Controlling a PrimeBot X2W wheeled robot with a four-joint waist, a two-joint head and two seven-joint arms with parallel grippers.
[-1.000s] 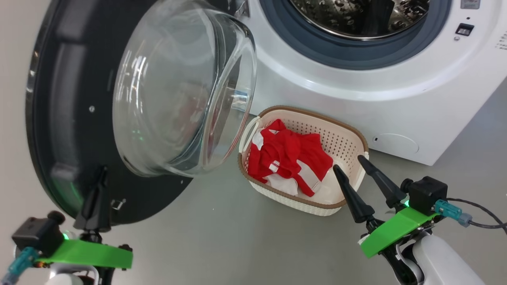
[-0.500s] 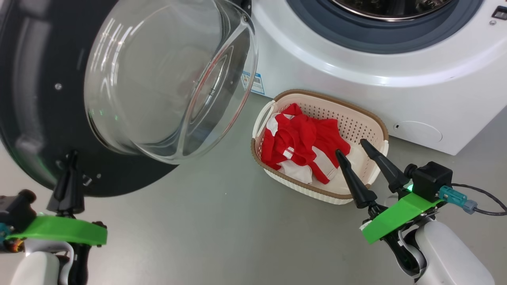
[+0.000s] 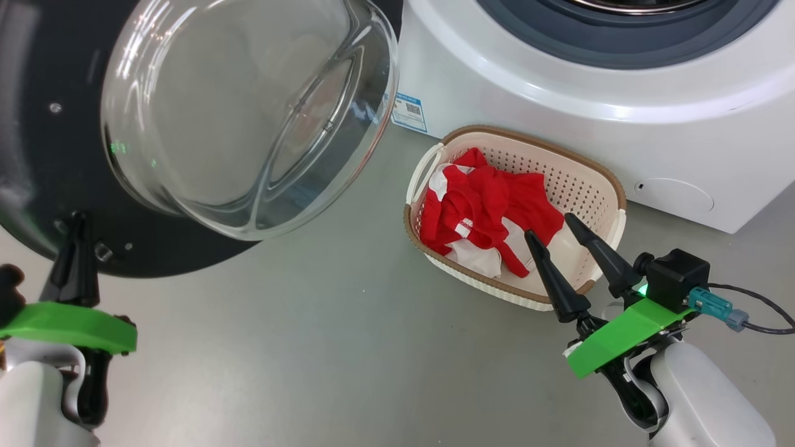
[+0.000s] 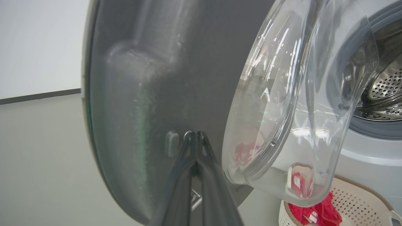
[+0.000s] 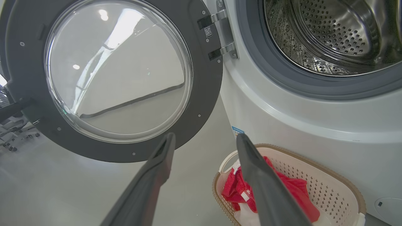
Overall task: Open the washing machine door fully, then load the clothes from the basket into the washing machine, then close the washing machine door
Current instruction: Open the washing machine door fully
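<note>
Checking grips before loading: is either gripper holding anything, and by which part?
Nothing is held. The left gripper, shut, touches the washing machine door; the right gripper is open near the basket.

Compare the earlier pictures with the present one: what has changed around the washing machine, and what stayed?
The view itself shifted. Even so, the door looks swung wider from the washing machine, uncovering a blue sticker; the shut left gripper stays at its lower edge. Nothing was grasped or released. The open right gripper still hovers over the basket, clothes lying inside as before.
</note>
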